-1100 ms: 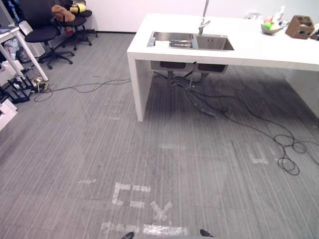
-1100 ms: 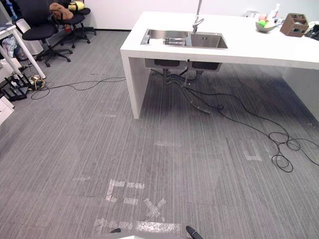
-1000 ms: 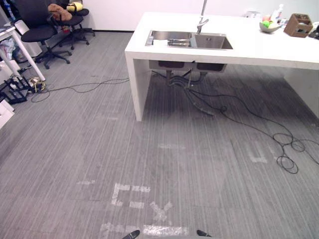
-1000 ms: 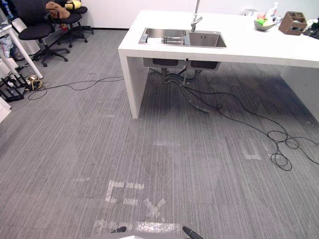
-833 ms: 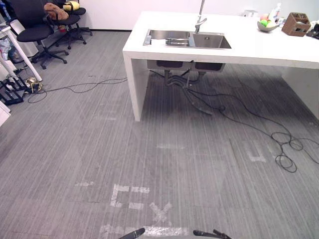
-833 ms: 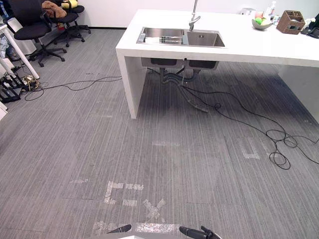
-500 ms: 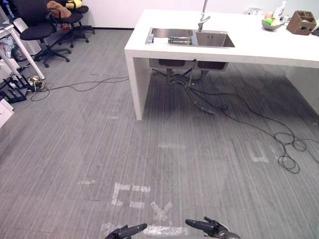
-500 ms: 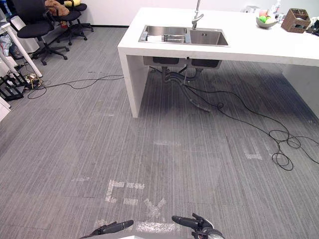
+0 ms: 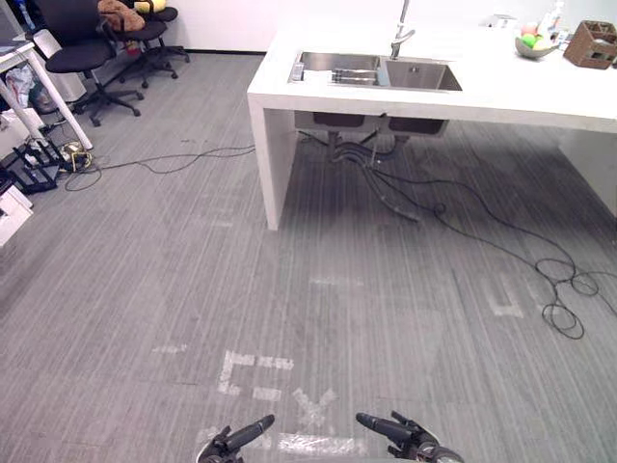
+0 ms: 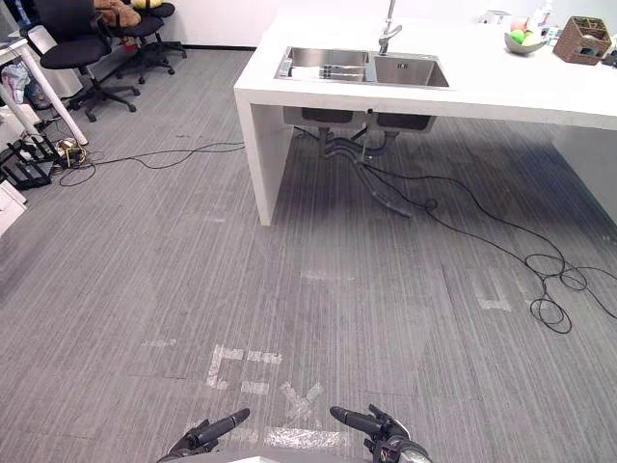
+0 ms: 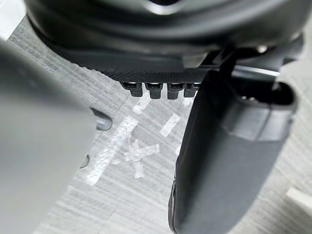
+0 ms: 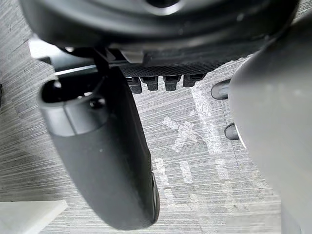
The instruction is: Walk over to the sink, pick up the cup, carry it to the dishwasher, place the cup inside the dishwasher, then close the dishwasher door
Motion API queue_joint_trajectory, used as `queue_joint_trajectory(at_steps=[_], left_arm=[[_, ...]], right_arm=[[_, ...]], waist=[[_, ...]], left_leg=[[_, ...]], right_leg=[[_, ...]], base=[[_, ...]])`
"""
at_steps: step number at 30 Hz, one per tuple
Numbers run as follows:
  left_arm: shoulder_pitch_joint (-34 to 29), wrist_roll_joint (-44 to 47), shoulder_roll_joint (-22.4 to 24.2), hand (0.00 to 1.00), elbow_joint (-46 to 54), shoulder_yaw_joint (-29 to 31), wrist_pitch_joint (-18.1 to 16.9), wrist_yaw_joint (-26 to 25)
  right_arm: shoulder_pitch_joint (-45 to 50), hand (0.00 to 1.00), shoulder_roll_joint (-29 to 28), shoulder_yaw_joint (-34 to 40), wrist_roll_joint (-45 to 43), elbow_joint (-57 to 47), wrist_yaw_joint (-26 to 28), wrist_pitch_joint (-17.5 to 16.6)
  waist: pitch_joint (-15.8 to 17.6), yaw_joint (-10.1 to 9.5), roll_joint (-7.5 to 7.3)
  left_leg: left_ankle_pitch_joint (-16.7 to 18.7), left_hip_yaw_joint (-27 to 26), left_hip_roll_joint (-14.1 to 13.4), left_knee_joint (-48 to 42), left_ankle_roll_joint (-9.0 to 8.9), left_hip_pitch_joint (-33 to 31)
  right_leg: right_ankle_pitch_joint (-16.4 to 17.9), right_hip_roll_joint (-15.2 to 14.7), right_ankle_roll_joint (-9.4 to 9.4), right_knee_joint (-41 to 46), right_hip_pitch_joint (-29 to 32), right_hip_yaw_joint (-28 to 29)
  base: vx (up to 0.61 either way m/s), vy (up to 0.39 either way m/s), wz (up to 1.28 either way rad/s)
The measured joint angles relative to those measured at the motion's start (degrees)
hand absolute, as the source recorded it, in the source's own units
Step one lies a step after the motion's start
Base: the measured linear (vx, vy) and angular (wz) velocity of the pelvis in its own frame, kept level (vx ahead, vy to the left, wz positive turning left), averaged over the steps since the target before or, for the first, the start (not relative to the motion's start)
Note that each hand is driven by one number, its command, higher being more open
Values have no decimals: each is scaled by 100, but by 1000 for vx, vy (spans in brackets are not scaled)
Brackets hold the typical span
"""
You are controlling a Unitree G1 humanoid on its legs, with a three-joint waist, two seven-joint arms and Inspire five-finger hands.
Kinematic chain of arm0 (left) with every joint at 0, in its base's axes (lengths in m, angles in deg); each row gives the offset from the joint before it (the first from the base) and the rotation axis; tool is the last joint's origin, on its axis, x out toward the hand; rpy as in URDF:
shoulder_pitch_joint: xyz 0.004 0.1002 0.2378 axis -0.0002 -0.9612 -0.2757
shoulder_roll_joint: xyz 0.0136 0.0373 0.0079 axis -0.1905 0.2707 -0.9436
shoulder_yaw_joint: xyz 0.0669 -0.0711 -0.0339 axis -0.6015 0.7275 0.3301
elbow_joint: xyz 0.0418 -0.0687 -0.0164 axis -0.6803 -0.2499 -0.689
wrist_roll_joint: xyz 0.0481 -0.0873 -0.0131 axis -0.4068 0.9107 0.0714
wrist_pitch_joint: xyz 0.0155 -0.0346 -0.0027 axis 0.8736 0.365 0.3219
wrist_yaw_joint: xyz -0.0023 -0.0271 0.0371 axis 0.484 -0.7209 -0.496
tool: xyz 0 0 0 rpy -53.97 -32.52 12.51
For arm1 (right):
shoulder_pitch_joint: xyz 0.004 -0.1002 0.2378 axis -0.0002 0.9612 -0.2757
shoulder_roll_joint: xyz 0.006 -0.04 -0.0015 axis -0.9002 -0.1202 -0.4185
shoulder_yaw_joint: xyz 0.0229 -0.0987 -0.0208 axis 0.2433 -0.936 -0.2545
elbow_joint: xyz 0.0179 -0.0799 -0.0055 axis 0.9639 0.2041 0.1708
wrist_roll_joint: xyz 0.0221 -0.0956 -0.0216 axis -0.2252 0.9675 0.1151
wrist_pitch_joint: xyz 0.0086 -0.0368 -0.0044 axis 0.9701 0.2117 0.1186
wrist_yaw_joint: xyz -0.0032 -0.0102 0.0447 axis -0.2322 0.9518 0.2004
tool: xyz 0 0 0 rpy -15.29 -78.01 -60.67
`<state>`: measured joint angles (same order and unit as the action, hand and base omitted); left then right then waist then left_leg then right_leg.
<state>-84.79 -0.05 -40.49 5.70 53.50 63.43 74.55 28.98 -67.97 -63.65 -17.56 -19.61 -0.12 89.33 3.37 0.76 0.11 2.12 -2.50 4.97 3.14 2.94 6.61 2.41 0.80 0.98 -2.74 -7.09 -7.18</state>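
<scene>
Low before me, my left hand (image 9: 239, 436) and right hand (image 9: 395, 431) both reach forward, fingers straight and loose, holding nothing, above tape marks (image 9: 253, 371) on the grey floor (image 9: 145, 270). Well ahead stands a white counter (image 9: 501, 96) with the sink (image 9: 419, 75) set in its top and a tap (image 9: 400, 37) at its far edge. A metal thing (image 9: 349, 73) lies in the left basin; whether it is the cup I cannot tell. Cables (image 9: 554, 289) trail from under the counter off to the right. Chairs (image 9: 77, 48) stand far left.
</scene>
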Motion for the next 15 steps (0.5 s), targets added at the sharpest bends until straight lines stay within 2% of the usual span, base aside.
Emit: queue_joint_trajectory(at_steps=[2, 4, 5, 6, 7, 8, 9, 11, 13, 15], left_arm=[[-17, 5, 26, 100, -2, 109, -16, -8], [-27, 106, 24, 100, 7, 158, 21, -57], [-25, 169, 8, 100, 5, 161, 93, -124], [-29, 333, -15, 100, 13, 163, 238, -211], [-32, 437, -24, 100, 16, 175, 313, -257], [-59, 618, -39, 100, 17, 227, 445, -337], [-125, 701, -47, 100, 18, 348, 504, -351], [-145, 800, -65, 100, 70, 568, 531, -371], [-187, 900, -70, 100, 136, 562, 603, -415], [-142, 971, -70, 100, 138, 570, 753, -556]], right_arm=[[16, 100, -2, 7, -120, -3, 0, -4], [27, 100, -16, 23, -230, -9, 2, -17], [45, 100, -31, 67, -237, -64, 4, -34], [106, 100, -55, 138, -274, -144, 12, -73], [149, 100, -57, 141, -330, -203, 12, -85], [194, 100, -51, 141, -395, -278, 15, -105], [185, 100, -47, 140, -452, -340, 20, -113], [166, 100, -52, 164, -581, -304, 28, -127], [164, 100, -55, 196, -664, -279, 44, -125], [137, 100, -50, 225, -704, -245, 58, -118]], waist=[[1, 1, -5], [19, -1, -29], [50, 10, -49], [87, 2, -120], [91, -1, -121], [104, -26, -95], [114, -55, -143], [186, -66, -242], [188, 0, -234], [221, 34, -166]], left_leg=[[0, 29, 9, -7, 1, 19], [6, 82, 42, -23, 5, 75], [67, 168, 80, -67, 41, 134], [194, 258, 132, -221, 171, 158], [250, 288, 158, -305, 242, 155], [330, 318, 187, -432, 295, 154], [381, 327, 231, -499, 361, 172], [477, 437, 285, -542, 501, 314], [530, 612, 169, -611, 428, 402], [637, 812, -120, -617, 328, 469]], right_leg=[[3, -8, -3, 19, -20, -52], [190, -59, -29, 283, 14, -120], [496, -139, -47, 775, 118, -205], [843, -252, 51, 1412, 284, -274], [984, -318, 120, 1762, 385, -298], [1176, -451, 220, 2572, 682, -341], [1238, -645, 174, 3565, 1106, -418], [1322, -801, 139, 4340, 1443, -388], [1502, -743, 54, 4204, 1501, -448], [1519, -550, 21, 3607, 1680, -567]], base=[[-15, -9, 8], [-28, -19, 16], [-48, -25, 37], [-44, -17, 42], [-28, 14, 37], [-8, 42, 20], [9, 49, 14], [85, 4, 21], [148, -62, 44], [185, -115, 42]])
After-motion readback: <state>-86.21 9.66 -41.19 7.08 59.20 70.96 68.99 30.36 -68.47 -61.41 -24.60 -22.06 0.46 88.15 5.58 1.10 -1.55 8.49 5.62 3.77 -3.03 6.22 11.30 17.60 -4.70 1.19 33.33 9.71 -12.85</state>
